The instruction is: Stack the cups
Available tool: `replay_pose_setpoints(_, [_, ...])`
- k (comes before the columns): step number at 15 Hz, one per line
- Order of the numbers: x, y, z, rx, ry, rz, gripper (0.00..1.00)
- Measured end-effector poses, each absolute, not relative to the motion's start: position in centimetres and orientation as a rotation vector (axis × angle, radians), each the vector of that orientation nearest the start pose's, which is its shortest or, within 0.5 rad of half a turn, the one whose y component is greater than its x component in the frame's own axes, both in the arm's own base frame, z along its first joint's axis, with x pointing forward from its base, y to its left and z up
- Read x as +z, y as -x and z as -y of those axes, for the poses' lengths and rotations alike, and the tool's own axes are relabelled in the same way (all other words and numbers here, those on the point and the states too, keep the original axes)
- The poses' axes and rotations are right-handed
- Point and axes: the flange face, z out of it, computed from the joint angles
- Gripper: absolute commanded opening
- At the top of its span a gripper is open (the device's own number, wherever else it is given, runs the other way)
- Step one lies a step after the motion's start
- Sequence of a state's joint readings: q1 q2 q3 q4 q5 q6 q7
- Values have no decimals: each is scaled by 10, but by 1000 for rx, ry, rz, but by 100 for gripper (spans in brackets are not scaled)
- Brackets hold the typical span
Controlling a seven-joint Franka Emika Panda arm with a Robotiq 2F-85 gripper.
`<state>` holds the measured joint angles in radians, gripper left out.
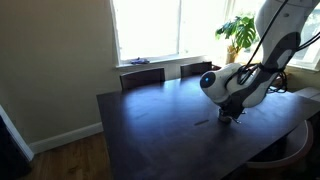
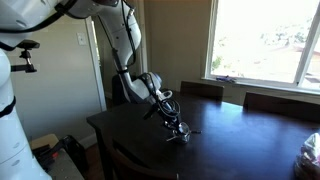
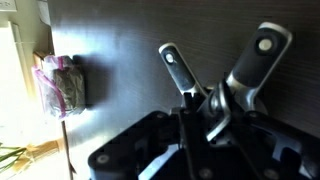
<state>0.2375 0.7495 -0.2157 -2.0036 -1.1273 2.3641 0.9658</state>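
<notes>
In the wrist view two black, silver-trimmed measuring-cup handles fan out from under my gripper [image 3: 200,108]: one [image 3: 178,68] points up left, the other [image 3: 256,58] up right. The cup bowls are mostly hidden beneath the dark fingers, and a third cup's handle shows between them. The fingers look closed together on the third cup's handle where the handles meet. In both exterior views the gripper [image 1: 231,115] [image 2: 176,124] is a little above the dark table top, with the small metal cups [image 2: 182,132] right under it.
The dark wooden table [image 1: 160,130] [image 2: 240,140] has a bulky clear plastic bag with pink trim near its edge. Chairs [image 1: 142,77] [image 1: 196,69] stand at the far side under the window. A potted plant [image 1: 240,32] stands behind the arm.
</notes>
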Motion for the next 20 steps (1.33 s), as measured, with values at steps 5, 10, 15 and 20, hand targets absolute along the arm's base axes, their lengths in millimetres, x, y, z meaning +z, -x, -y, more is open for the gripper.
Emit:
replay_pose_setpoints(5, [54,-545,-1,45,-2255,-176,47])
replay_pose_setpoints(10, [54,-543,-3,100,-2199,-248,78])
replay_pose_setpoints(15, [68,-537,-5,150,-2211,-284,100])
replay_pose_setpoints(20, [114,-529,1,212,-2319,-274,100])
